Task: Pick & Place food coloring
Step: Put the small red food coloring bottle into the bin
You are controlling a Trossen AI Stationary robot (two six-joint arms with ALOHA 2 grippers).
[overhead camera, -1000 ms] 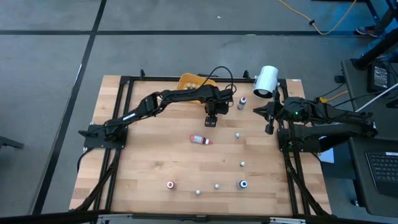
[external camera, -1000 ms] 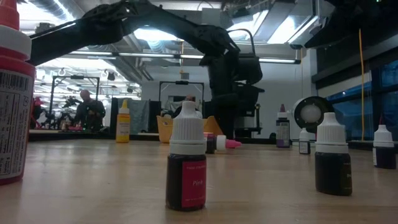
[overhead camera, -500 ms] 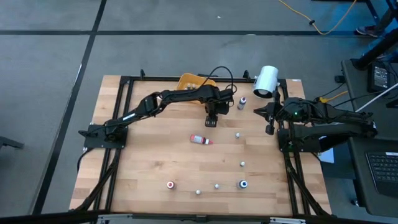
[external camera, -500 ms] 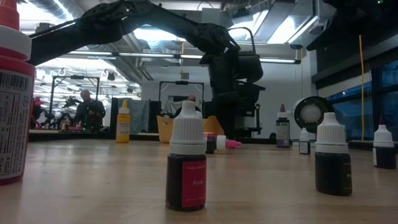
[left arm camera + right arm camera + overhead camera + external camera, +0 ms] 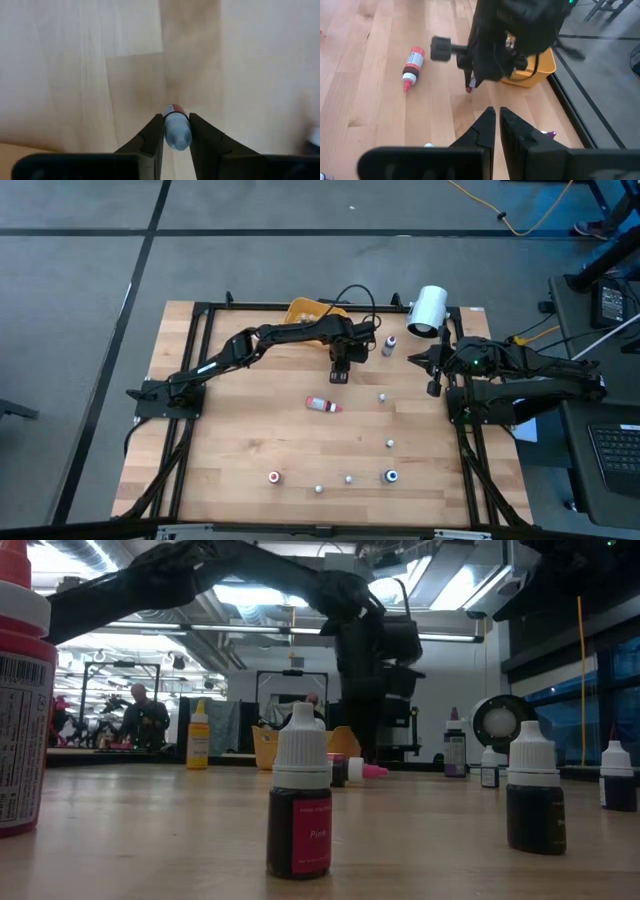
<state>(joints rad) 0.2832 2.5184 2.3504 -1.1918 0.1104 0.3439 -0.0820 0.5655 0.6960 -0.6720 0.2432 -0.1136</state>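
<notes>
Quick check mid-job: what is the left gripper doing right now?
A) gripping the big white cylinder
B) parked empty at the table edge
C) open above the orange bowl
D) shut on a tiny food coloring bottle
D: in the left wrist view, the left gripper has both dark fingers clamped around a tiny grey-topped food coloring bottle, above the wooden table.

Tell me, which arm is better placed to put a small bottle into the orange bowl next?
Left. The left gripper is shut on a small bottle and sits just beside the orange bowl. The right gripper is empty, parked at the table's right edge.
</notes>
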